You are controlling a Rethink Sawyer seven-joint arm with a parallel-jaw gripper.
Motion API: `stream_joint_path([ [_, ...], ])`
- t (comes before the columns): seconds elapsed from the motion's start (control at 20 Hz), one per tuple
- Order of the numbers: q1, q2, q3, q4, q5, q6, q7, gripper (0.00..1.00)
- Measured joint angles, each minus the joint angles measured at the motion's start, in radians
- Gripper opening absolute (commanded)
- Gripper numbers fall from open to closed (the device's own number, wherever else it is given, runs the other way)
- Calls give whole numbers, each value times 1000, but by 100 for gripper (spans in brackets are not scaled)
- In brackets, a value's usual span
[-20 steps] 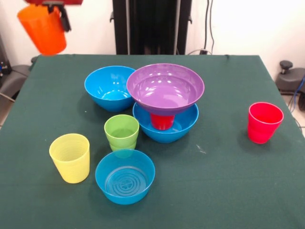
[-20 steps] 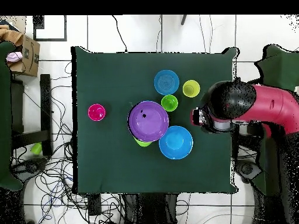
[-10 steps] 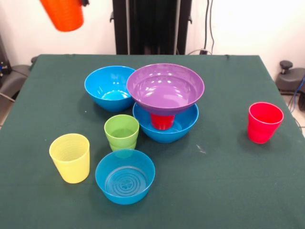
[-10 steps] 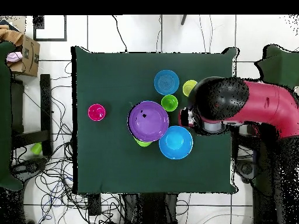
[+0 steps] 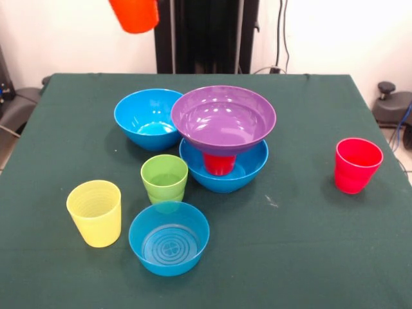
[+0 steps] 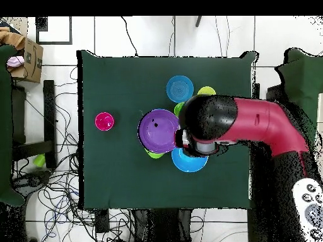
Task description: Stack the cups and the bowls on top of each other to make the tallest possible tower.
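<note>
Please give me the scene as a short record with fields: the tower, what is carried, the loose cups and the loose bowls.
tower: purple bowl on red cup in large blue bowl
carried: orange cup high above the table, gripper itself hidden
loose cups: yellow cup, light green cup, pinkish-red cup
loose bowls: second large blue bowl, small blue bowl

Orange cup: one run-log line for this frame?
orange cup: aloft, top edge | pincer: hidden | tower: purple bowl on red cup in blue bowl | next: cup onto purple bowl
</note>
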Motion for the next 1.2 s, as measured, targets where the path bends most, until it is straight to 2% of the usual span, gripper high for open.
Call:
stream_joint_path([
  [0.45,50,-1,-41,57,21,-128,87,0],
  [0.85,69,-1,-66,68,30,-158,103,0],
  [1.2,133,-1,-115,93,35,-215,146,0],
])
